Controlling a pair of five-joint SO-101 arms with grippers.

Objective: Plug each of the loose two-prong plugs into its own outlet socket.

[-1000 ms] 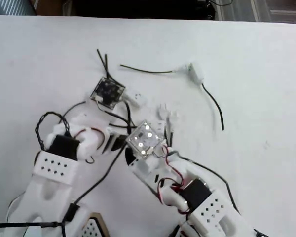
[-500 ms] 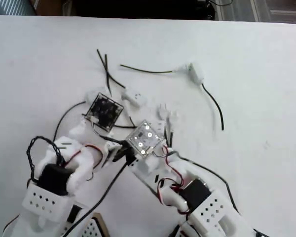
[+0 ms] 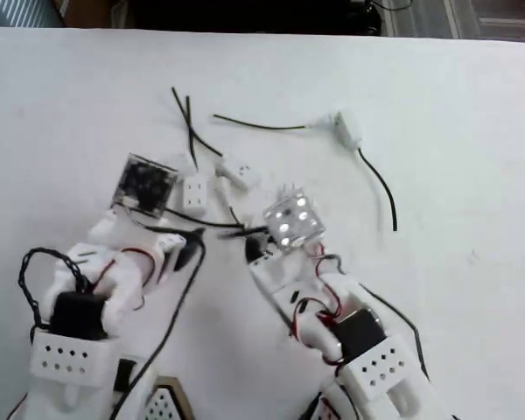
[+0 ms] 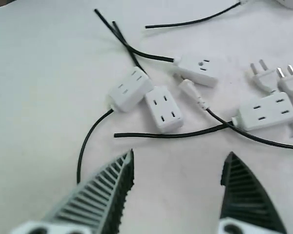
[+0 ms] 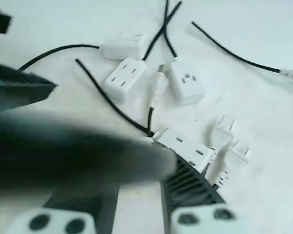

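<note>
From above, the left arm (image 3: 87, 297) and right arm (image 3: 359, 341) lie low on the white table (image 3: 472, 87), pointing at the sockets (image 3: 195, 191).

On the left wrist, the left gripper (image 4: 178, 170) gapes wide and empty.

On the right wrist, the right gripper (image 5: 161, 165) is near a socket (image 5: 185, 145) and plugs (image 5: 232, 141); its grip cannot be told.

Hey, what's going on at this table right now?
Two robot arms are poised over a white table littered with black cords. The left gripper hovers open just short of two sockets lying side by side. The right gripper sits beside another socket, with two loose plugs close by, not plugged in.
</note>
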